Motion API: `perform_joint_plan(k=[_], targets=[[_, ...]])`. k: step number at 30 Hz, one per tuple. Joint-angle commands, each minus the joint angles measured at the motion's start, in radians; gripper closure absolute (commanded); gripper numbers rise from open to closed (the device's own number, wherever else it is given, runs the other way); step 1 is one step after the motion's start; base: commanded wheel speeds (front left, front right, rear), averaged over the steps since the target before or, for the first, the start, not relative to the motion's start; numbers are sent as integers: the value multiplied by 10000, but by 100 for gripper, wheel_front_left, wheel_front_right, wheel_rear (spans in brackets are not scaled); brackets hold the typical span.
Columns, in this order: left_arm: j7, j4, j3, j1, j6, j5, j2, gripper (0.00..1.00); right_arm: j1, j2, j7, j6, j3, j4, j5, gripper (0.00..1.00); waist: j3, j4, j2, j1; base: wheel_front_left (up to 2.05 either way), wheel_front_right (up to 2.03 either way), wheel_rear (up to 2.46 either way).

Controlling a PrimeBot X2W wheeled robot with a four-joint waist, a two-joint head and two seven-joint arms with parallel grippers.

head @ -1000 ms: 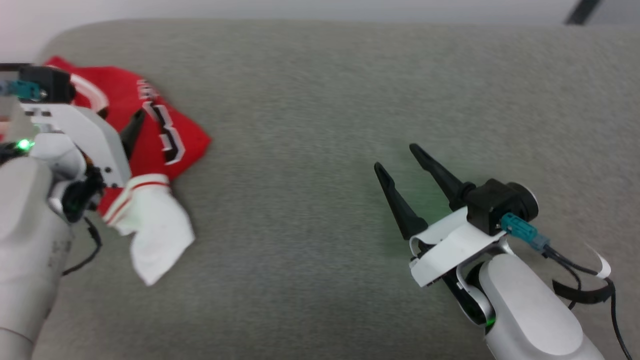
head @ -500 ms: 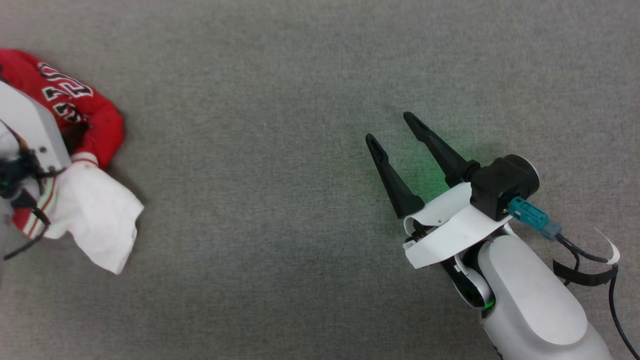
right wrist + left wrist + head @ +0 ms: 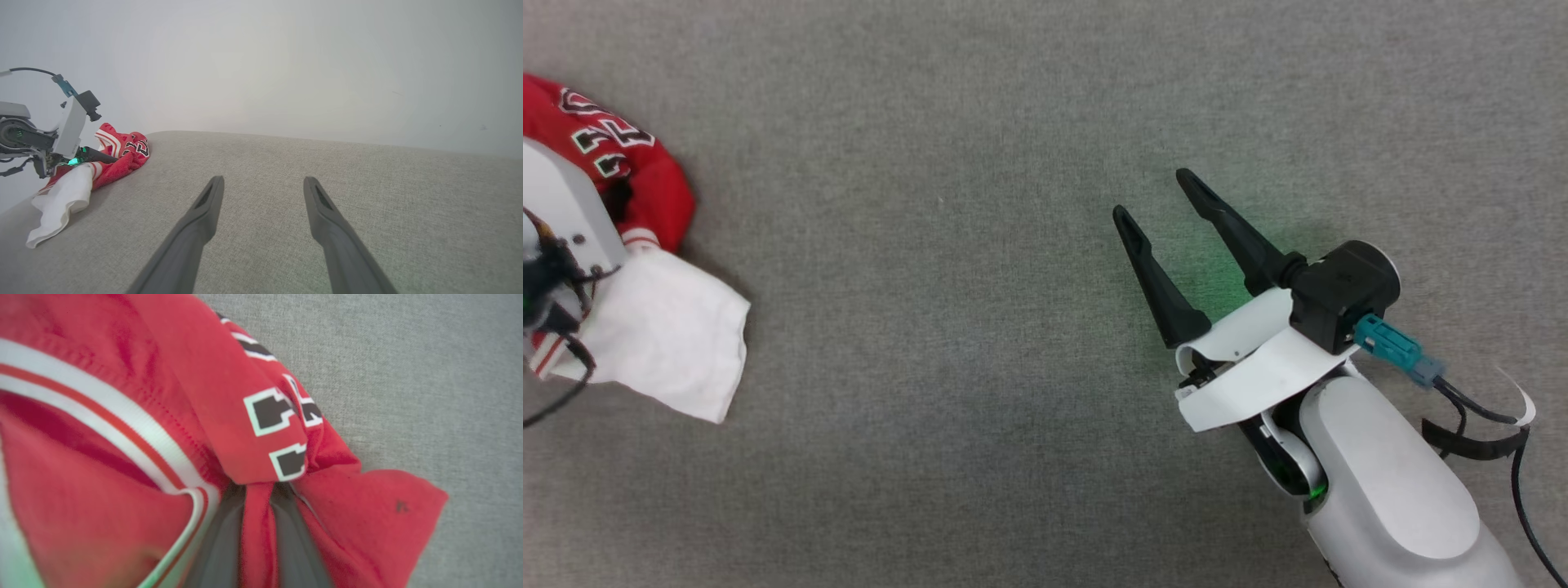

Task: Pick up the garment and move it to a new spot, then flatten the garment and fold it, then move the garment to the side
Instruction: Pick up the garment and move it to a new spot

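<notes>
I see a wide open stretch of grey woven upholstered surface (image 3: 947,269) between my arms, its rounded far edge meeting a pale wall (image 3: 261,61). The crumpled red jersey (image 3: 654,180) with white sleeves and black lettering lies at the surface's left edge, a fold of it pinched between the fingers of my left gripper (image 3: 257,494). My right gripper (image 3: 1151,194) hovers well apart, jaws spread, holding nothing.

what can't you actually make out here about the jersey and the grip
- Head view: the jersey is cut off by the left edge and partly covered by the left wrist housing.
- Left wrist view: the left gripper has its tips buried under a red fold.
- Lettering: creased and folded, not readable whole.
</notes>
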Motion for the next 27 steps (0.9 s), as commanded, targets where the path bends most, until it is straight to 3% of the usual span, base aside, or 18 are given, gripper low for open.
perform_joint_plan(k=[1,7,11,22,27], targets=[[-160,37,-276,481,23,112,-577,100,105,22,-7,-10,-55,51,77,0,-379,90,0,0,0,0,0],[-1278,-1081,-617,84,-7,-64,-361,100,574,103,-7,-10,-349,152,244,0,-1196,82,0,0,0,0,0],[-1529,-2104,-1365,-238,20,183,-247,100,971,186,-7,-10,-668,155,298,0,-1623,-107,0,0,0,0,0],[-2081,-5574,-4980,-1848,22,1353,-42,100,1728,450,-7,-10,-1787,-224,429,0,-1684,-1597,0,0,0,0,0],[-2438,-6203,-6322,-2747,23,1629,70,100,1804,534,-7,-10,-2139,-454,486,0,-1426,-2346,0,0,0,0,0]])
